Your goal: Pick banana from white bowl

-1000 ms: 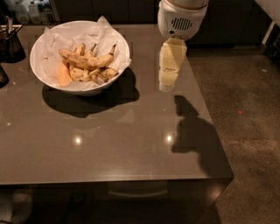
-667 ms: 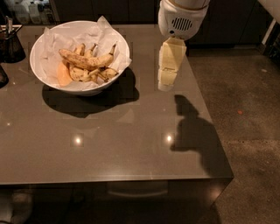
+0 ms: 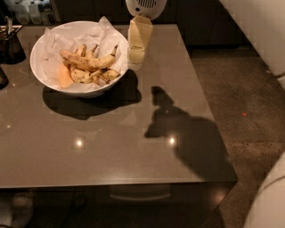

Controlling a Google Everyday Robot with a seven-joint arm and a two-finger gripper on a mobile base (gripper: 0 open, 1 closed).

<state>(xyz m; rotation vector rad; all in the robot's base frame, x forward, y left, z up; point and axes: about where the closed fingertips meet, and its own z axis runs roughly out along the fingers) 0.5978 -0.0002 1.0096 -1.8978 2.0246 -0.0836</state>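
Note:
The large white bowl (image 3: 44, 49), lined with crinkled white paper, stands at the table's back left. Several spotted yellow bananas (image 3: 84, 62) lie piled inside it, beside a pale orange piece (image 3: 65, 76). My gripper (image 3: 139, 42), pale yellow under a white round wrist (image 3: 146, 6), hangs just right of the bowl's right rim, above the table. It is not over the bananas and holds nothing that I can see.
A small dark container (image 3: 10, 44) stands at the table's left edge, with bottles (image 3: 26, 11) behind it. The grey table (image 3: 111, 151) ends at the right, with floor beyond. White parts of the robot's body (image 3: 262, 31) show at the right and bottom right.
The gripper has moved left and toward the back, from well right of the bowl to right beside its rim. Its shadow on the table moved with it. The bowl and bananas have not moved.

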